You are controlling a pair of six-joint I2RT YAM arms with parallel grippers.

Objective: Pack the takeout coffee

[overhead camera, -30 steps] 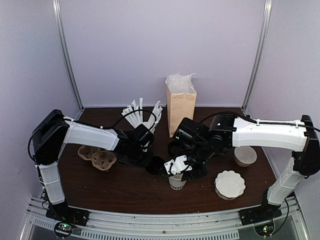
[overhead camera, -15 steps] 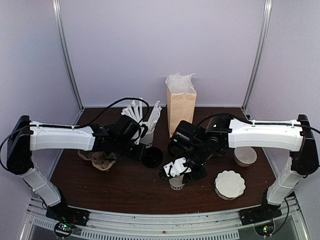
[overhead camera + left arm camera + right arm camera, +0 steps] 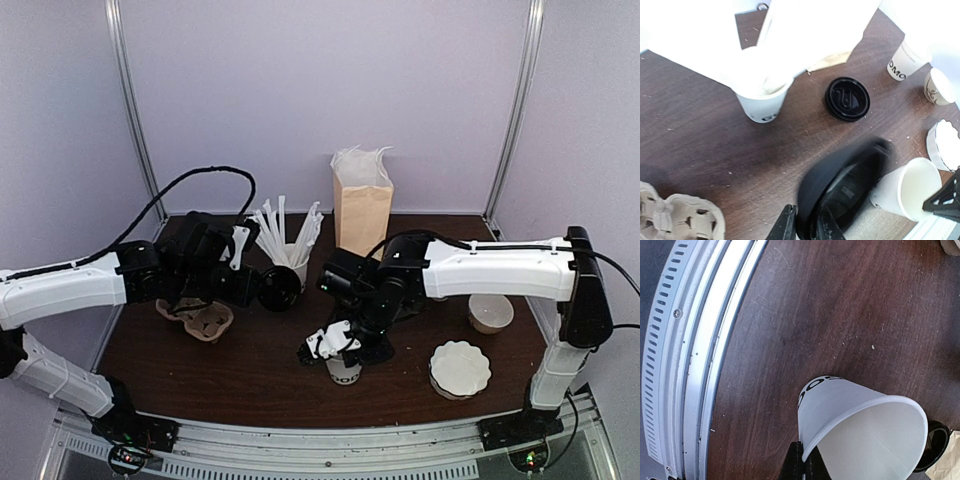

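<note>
Two end effectors are loaded. At far left a pulp cup carrier lies on the surface. Just right of it, the left end effector is clamped on the edge of a black lid, held near a cup of white straws. A paper bag stands behind centre. The right end effector is pinched on the rim of the takeout coffee cup, lidless, at front centre. A white scalloped dish and another white cup sit further right.
</note>
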